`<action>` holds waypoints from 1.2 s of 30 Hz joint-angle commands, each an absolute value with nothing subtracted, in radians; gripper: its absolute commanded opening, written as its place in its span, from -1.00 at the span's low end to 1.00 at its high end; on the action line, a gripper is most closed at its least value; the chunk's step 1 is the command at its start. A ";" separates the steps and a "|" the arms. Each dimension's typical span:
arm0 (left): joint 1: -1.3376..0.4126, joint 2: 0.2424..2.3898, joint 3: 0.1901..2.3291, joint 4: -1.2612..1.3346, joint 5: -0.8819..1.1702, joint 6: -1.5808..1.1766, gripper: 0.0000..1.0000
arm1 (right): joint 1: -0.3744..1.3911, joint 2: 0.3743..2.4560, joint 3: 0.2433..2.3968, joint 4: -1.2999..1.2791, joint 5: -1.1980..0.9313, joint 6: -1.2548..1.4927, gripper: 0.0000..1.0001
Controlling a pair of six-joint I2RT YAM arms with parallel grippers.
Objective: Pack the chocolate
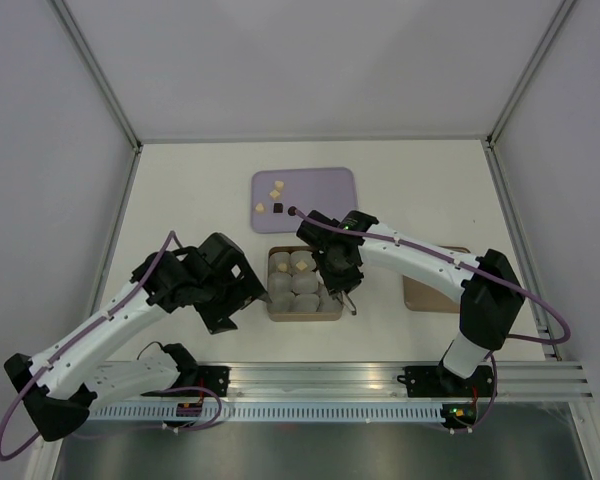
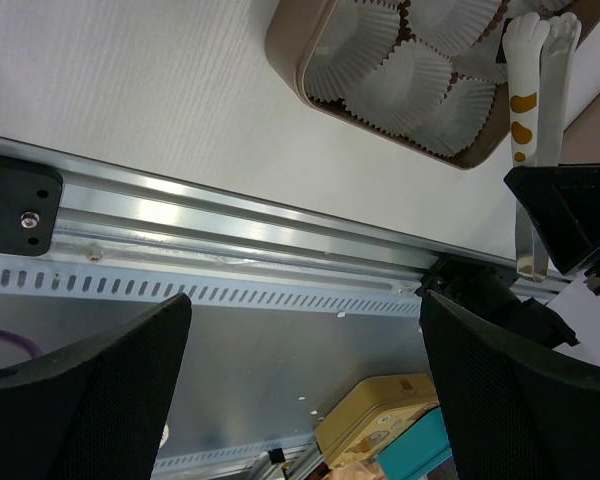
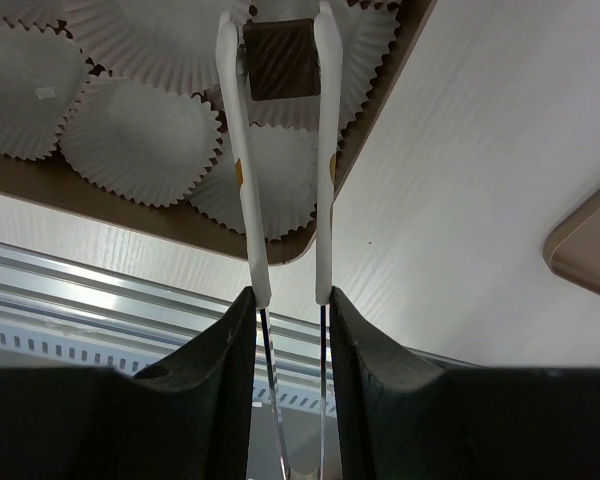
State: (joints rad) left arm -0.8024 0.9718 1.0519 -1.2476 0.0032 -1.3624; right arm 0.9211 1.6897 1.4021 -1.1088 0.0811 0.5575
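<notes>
My right gripper is shut on the silver tongs. Their white tips stand apart on either side of a dark brown chocolate in one of the white paper cups in the brown box. Two cups at the back of the box hold cream chocolates. More chocolates, three cream and two dark, lie on the purple tray. My left gripper is open and empty just left of the box; its wrist view shows the box corner and the tongs.
A tan lid lies to the right of the box. The metal rail runs along the table's near edge. A yellow tin sits below the table edge in the left wrist view.
</notes>
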 commanded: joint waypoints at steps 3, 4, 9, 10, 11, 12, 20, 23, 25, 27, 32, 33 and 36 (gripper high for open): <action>-0.799 0.945 1.083 -1.279 0.044 -1.358 0.99 | 0.927 1.664 1.379 -1.104 0.109 0.577 -0.25; -0.799 0.945 1.085 -1.281 0.043 -1.358 0.99 | 0.928 1.663 1.374 -1.103 0.107 0.577 -0.21; -0.799 0.937 1.085 -1.285 0.040 -1.365 0.99 | 0.928 1.661 1.382 -1.101 0.109 0.578 -0.09; -0.799 0.937 1.085 -1.285 0.038 -1.365 0.99 | 0.928 1.663 1.388 -1.101 0.110 0.580 -0.07; -0.799 0.934 1.085 -1.287 0.038 -1.367 0.99 | 0.928 1.664 1.393 -1.104 0.113 0.580 -0.05; -0.799 0.933 1.085 -1.287 0.040 -1.365 0.99 | 0.927 1.666 1.397 -1.104 0.115 0.577 -0.03; -0.799 0.927 1.091 -1.298 0.035 -1.368 0.99 | 0.928 1.640 1.601 -1.167 0.135 0.577 -0.09; -0.799 0.922 1.092 -1.299 0.037 -1.368 0.99 | 0.928 1.652 1.683 -1.152 0.129 0.561 -0.09; -0.799 0.919 1.091 -1.304 0.044 -1.368 0.99 | 0.927 1.702 1.735 -1.152 0.130 0.543 -0.08; -0.799 0.914 1.086 -1.313 0.046 -1.370 0.99 | 0.922 1.750 1.779 -1.158 0.143 0.514 -0.09; -0.799 0.908 1.089 -1.344 0.052 -1.361 0.99 | 0.879 1.963 2.021 -1.189 0.169 0.440 -0.08; -0.799 0.908 1.091 -1.348 0.058 -1.358 0.99 | 0.871 2.000 2.075 -1.210 0.196 0.433 -0.08; -0.799 0.900 1.088 -1.367 0.071 -1.353 0.99 | 0.831 2.137 2.281 -1.250 0.238 0.411 -0.07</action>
State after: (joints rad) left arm -0.8024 0.9176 1.0538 -1.3136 0.0090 -1.3624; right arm 0.8761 2.0678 2.1387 -1.1980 0.1692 0.4603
